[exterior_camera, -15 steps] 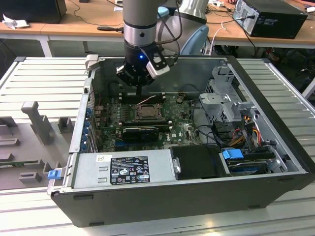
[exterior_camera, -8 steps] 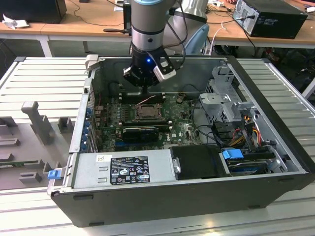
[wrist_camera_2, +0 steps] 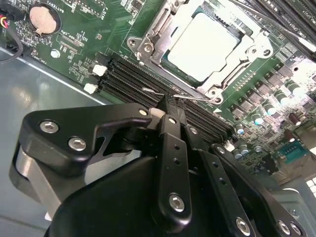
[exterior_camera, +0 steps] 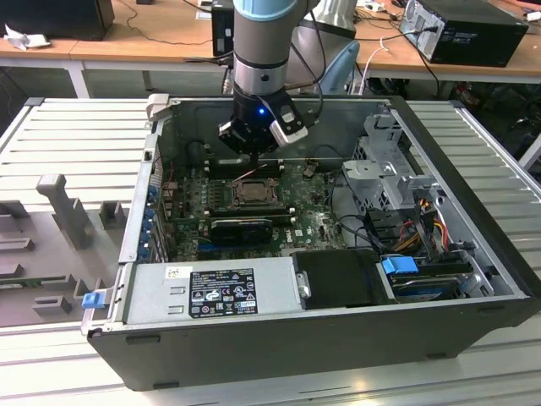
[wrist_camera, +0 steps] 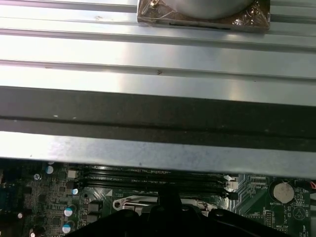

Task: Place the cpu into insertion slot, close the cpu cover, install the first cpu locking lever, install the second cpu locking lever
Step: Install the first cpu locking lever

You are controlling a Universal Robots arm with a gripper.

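Note:
The cpu [wrist_camera_2: 205, 44] lies pale face up in the insertion slot [exterior_camera: 252, 191] on the green motherboard. The silver cpu cover [wrist_camera_2: 159, 39] is folded down flat around it, and the chip shows through the cover's window. A thin wire locking lever [wrist_camera_2: 197, 98] runs along the socket's edge beside the memory slots. My gripper [wrist_camera_2: 167, 104] is shut, and its tips touch this wire; I cannot tell whether the wire is pinched between them. In the exterior view the gripper [exterior_camera: 256, 154] hangs just behind the socket, inside the case.
Black memory slots [wrist_camera_2: 128, 74] lie between the socket and the case's rear wall [wrist_camera: 148, 113]. A coin battery [wrist_camera_2: 40, 17] sits on the board. The power supply [exterior_camera: 211, 292] fills the case front, and a drive cage [exterior_camera: 389, 169] with cables [exterior_camera: 423, 228] stands at the exterior view's right.

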